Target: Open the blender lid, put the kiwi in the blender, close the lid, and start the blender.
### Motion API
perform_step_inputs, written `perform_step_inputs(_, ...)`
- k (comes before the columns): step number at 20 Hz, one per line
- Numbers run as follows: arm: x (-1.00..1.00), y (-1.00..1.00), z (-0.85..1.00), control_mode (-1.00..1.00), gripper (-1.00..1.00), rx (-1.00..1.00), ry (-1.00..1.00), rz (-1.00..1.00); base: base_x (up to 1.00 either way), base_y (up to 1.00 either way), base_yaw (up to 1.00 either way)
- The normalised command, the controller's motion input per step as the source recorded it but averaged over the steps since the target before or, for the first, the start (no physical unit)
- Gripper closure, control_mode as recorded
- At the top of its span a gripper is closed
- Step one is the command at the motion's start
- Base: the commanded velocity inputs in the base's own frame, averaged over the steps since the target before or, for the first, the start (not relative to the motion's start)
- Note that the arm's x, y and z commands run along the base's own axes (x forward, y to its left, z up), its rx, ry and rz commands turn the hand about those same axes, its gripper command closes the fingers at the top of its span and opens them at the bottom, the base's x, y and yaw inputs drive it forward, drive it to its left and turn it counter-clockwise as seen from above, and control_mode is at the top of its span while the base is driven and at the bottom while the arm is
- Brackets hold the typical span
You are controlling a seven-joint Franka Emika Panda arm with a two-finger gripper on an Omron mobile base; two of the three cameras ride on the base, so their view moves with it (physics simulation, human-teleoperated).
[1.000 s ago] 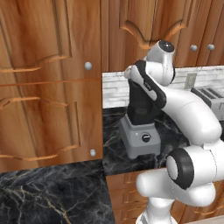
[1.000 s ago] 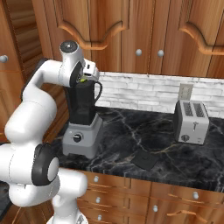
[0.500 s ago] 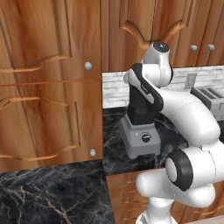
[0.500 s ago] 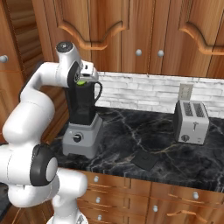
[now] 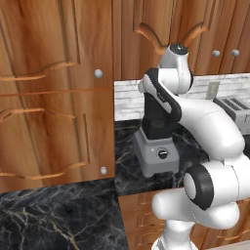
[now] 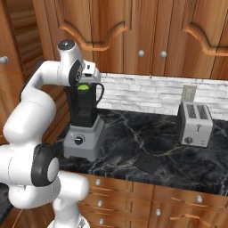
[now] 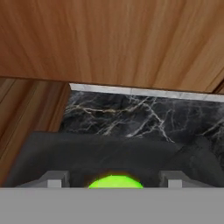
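Kiwi at the blender jar's open mouth looks small, light and smooth, best pinched across its middle; tool fingers stand apart around it.

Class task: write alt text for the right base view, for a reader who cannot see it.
A white robot arm holds its gripper over the open top of a dark blender jar, with a bright green kiwi at the rim. The blender stands on a black marble counter, with a flat black blender lid and a silver toaster to its right, under wooden cabinets.
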Motion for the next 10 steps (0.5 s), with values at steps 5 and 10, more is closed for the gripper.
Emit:
perform_step_inputs(5,0.0,0.0,0.06,-1.0,-1.0,0.0,0.0,0.0,0.0,0.0,0.0)
perform_step_inputs(10,-0.3,-0.1,0.61,-1.0,-1.0,0.0,-0.09,0.0,0.0,0.0,0.0)
